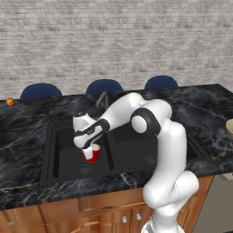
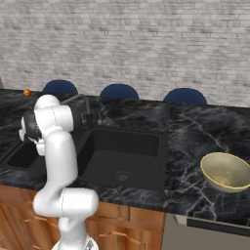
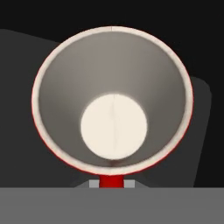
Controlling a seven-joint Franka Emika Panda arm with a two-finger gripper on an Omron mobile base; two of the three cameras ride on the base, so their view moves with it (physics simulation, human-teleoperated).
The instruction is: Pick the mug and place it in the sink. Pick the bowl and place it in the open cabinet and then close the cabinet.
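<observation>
The red mug [image 1: 93,154] with its white inside sits low in the left basin of the black sink [image 1: 63,157], and my gripper [image 1: 87,145] is right above it, shut on it. In the hand view I look straight down into the mug [image 3: 113,127]; a red part of it at the bottom edge is pinched between two grey pads [image 3: 93,184]. Whether the mug touches the basin floor I cannot tell. The pale yellow-tan bowl [image 2: 225,171] stands upright on the counter to the right of the sink [image 2: 127,151], and shows again as the bowl [image 1: 230,127] at the frame's edge. The cabinet is below the counter.
A dark faucet [image 1: 102,98] rises behind the sink's divider, close to my forearm. A tiny orange ball [image 1: 9,101] lies on the far left of the black marble counter [image 1: 200,113]. Three blue chair backs [image 1: 104,85] stand behind it. Wooden cupboards [image 1: 91,214] run below.
</observation>
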